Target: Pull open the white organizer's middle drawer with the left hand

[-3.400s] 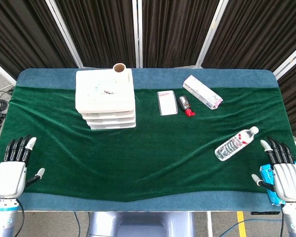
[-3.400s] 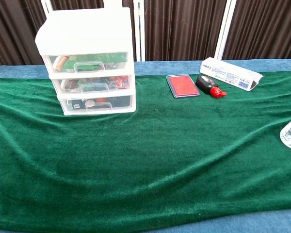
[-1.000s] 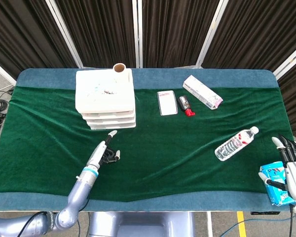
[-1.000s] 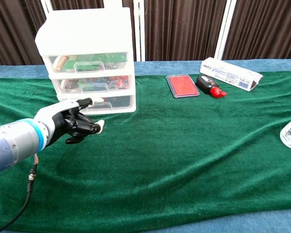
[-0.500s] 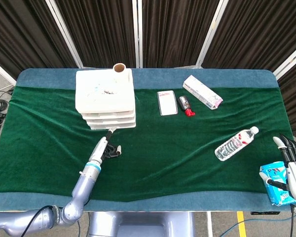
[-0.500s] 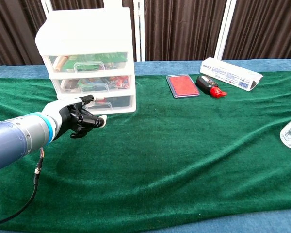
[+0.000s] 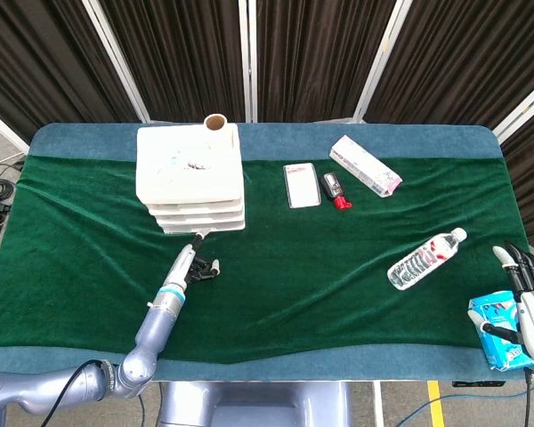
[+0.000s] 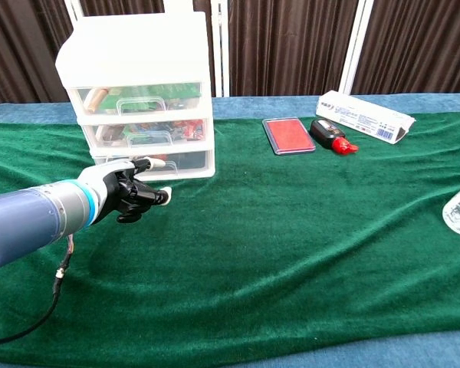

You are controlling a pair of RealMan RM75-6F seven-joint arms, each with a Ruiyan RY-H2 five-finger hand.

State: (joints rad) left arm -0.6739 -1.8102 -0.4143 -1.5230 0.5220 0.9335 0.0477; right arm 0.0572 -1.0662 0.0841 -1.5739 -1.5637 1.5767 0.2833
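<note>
A: Let us start near the robot. What is the left hand (image 8: 130, 192) doing?

B: It holds nothing. One finger points forward to the white organizer (image 8: 138, 96) and the other fingers are curled in toward the palm. In the chest view the fingertip is in front of the bottom drawer (image 8: 155, 163), low for the task. I cannot tell if it touches the drawer front.

A: And the right hand (image 7: 529, 302)?

B: It is at the near right edge of the table, fingers apart, empty. A blue packet (image 7: 497, 331) lies just beside it. It has no part in this step.

A: How far is the task?

B: I judge it is only at the approach. The middle drawer (image 8: 149, 132) is closed, level with the other two. What is left: lift the finger to the middle handle, hook it, and pull toward the robot.

A: What is further away?

B: A water bottle (image 7: 425, 259) on the right side of the green cloth (image 7: 320, 276). Behind it, a red pad (image 8: 289, 135), a black and red stamp (image 8: 331, 135) and a white box (image 8: 366, 116), all well apart from the organizer.

A: Do the two views show different things?

B: Yes. The chest view shows the three drawer fronts with their handles and contents; the right hand is outside it. The head view shows the organizer top, a cardboard tube (image 7: 215, 123) behind it, the whole left arm and the right hand, but hardly the drawer fronts.
</note>
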